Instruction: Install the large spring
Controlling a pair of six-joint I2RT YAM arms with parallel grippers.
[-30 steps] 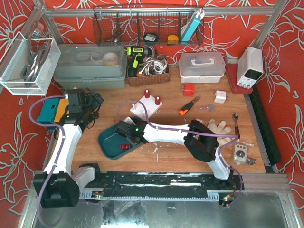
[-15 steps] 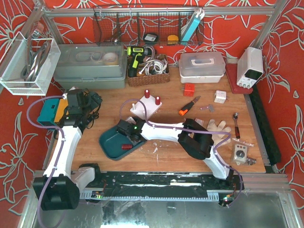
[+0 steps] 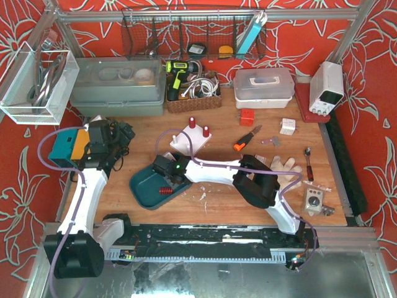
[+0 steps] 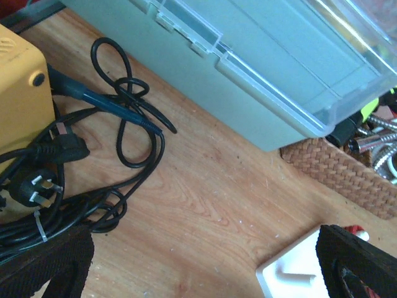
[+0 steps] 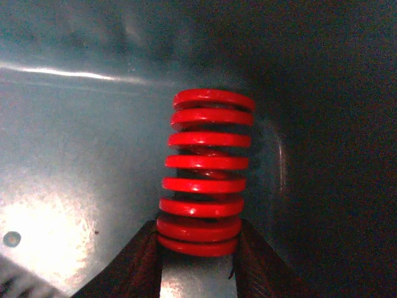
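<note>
A large red spring point(image 5: 208, 167) lies in the dark teal tray point(image 5: 74, 155). My right gripper point(image 5: 198, 248) is shut on the spring's two nearest coils, one finger on each side. In the top view the gripper point(image 3: 169, 179) reaches into the tray point(image 3: 141, 185) and the spring point(image 3: 163, 191) shows just below it. The white base point(image 3: 189, 141) with two red-tipped pegs stands behind the tray. My left gripper point(image 3: 116, 133) is open and empty at the far left, over bare wood point(image 4: 201, 273). The base's corner point(image 4: 298, 276) shows by its right finger.
Black cables point(image 4: 118, 149) and a yellow box point(image 4: 18, 112) lie left of the left gripper. A grey-green lidded box point(image 3: 118, 87) and a wicker basket point(image 3: 193, 93) stand at the back. An orange-handled tool point(image 3: 247, 138), gloves point(image 3: 282, 166) and a spoon point(image 3: 307, 160) lie right.
The right arm's elbow has shifted a little to the left, with the gripper staying in the tray at the spring. The left arm has barely moved.
</note>
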